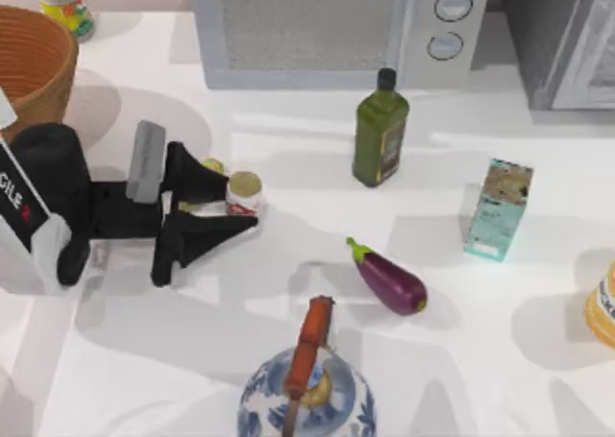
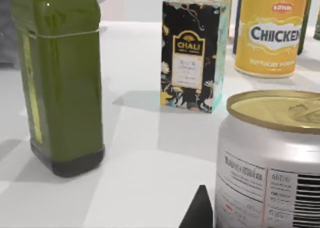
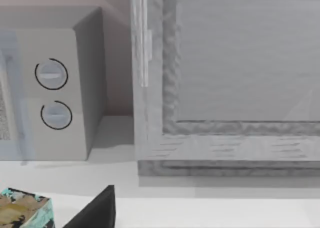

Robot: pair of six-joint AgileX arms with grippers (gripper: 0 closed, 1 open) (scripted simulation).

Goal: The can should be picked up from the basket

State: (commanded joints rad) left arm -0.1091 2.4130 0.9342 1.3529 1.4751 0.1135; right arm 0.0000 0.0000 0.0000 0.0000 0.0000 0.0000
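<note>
left arm lies across the table's 9 o'clock side, its gripper (image 1: pixel 223 204) pointing toward 3 o'clock, fingers spread.

1. Basket (image 1: pixel 34 58): cut off by the top view's left edge.
2. Can (image 1: pixel 244 193): lower body hidden between the left gripper (image 1: pixel 226 197) fingers; contact probably made, not resolvable.
3. Yellow container (image 1: pixel 602 307): cropped at the right edge.

A white table (image 1: pixel 500 379) carries a microwave (image 1: pixel 327 29), wicker basket (image 1: pixel 34 62), olive-oil bottle (image 1: pixel 381 130), tea box (image 1: pixel 500 209), eggplant (image 1: pixel 389 279), teapot (image 1: pixel 307 394) and small can (image 1: pixel 244 191).
</note>
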